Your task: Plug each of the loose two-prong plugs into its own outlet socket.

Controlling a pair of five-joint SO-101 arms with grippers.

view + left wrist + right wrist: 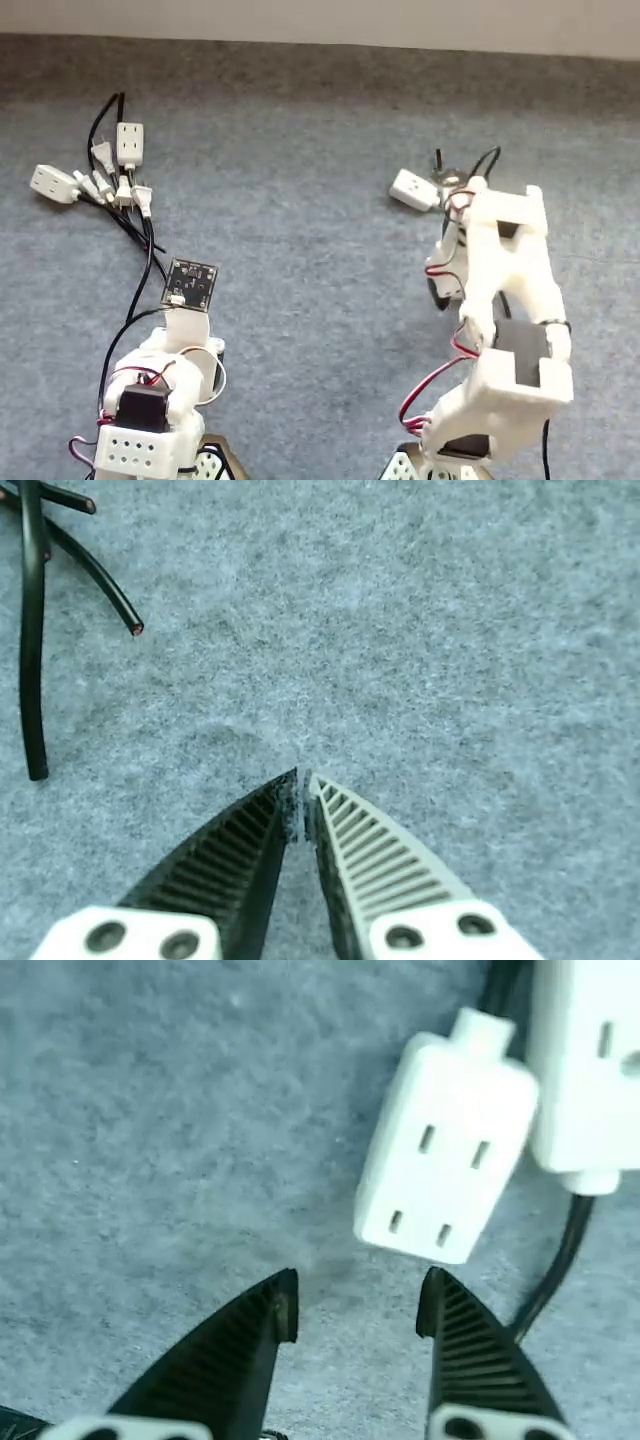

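Left jaws pressed together, empty, right jaws apart near white outlet block (447,1150), two slot pairs

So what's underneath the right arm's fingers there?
Grey carpet shows between the open fingers. Just beyond their tips lies a white outlet socket, slots empty. A black cord runs beside it, its end hidden by one finger.

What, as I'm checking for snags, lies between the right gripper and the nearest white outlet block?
Just bare grey carpet, in the right wrist view, between the right gripper and outlet block.
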